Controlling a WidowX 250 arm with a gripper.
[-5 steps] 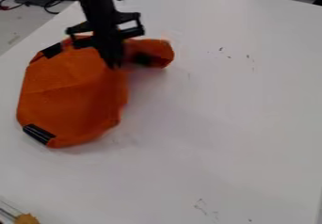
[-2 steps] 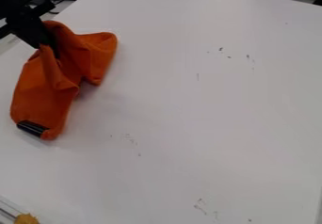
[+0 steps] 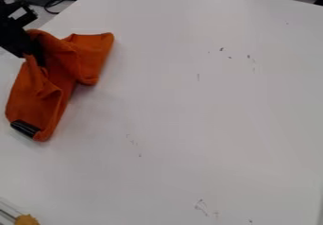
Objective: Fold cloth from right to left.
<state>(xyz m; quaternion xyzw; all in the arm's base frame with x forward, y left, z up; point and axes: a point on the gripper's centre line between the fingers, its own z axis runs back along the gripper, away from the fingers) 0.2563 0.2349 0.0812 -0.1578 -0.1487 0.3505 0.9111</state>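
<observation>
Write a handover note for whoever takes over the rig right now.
Gripper: low at the cloth's upper-left part, against the fabric; whether it grips is unclear.
Cloth: bunched at the table's left side, one flap pointing to the upper right, the black-patched end toward the lower left.
Done: part of the cloth is gathered up and doubled over, not neatly.
Left to do: probably lay the fold flat, straighten the upper-right flap, then clear the gripper.

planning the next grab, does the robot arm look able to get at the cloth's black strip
Probably yes: nothing covers the black strip on the orange cloth, though the gripper, at the cloth's far part, would need to move nearer.
</observation>
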